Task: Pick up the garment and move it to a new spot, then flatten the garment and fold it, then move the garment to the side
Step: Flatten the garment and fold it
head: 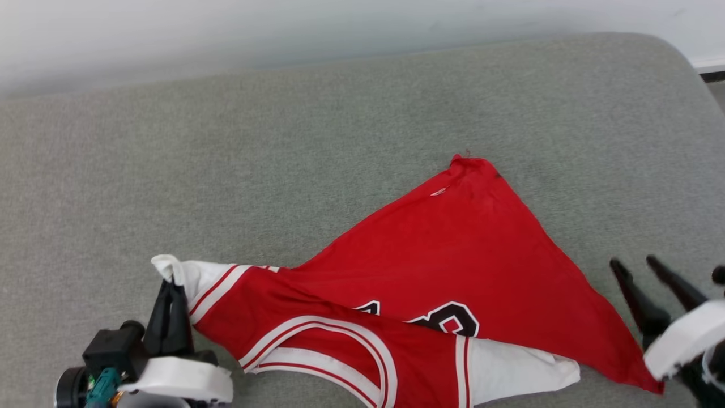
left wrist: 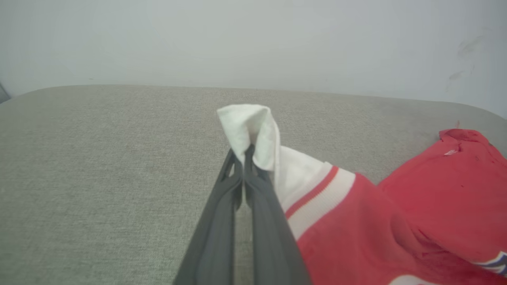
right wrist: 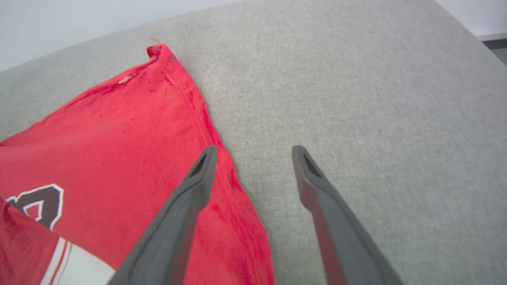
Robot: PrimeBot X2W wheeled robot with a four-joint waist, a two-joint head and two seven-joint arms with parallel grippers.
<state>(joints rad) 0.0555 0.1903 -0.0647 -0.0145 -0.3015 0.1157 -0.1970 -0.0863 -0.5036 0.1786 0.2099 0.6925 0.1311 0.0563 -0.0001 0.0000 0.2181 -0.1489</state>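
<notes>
Along the front edge of the cushion [head: 340,113] the garment [head: 453,255] lay skewed and partly folded over. 1 red point reached toward the cushion's middle and another red corner trailed to the front right. A folded-over panel hid most of the black print. The garment was not flat, so flattening was judged to be the step in hand.

Left gripper [head: 171,289]: closed on the tip of the white sleeve [left wrist: 247,122] at the front left. The fingers were pressed together with cloth pinched between them and a small tuft standing above the tips. The arm came in low from the front-left corner, fingers pointing toward the back edge. The sleeve end appeared raised slightly off the cushion.

Right gripper [right wrist: 254,148]: open and holding nothing, its 2 fingers spread wide. It sat at the front right, angled toward the back left, with 1 finger over the garment's red side edge and the other over bare cushion. Contact with the cloth could not be determined.

Recommendation: lower the right gripper onto the red corner at the front right and close on it cleanly. Then draw both grips apart along the front edge under even tension. The shallow pinch on the sleeve tip could slip, so the pull should be slow and the cloth kept low.
</notes>
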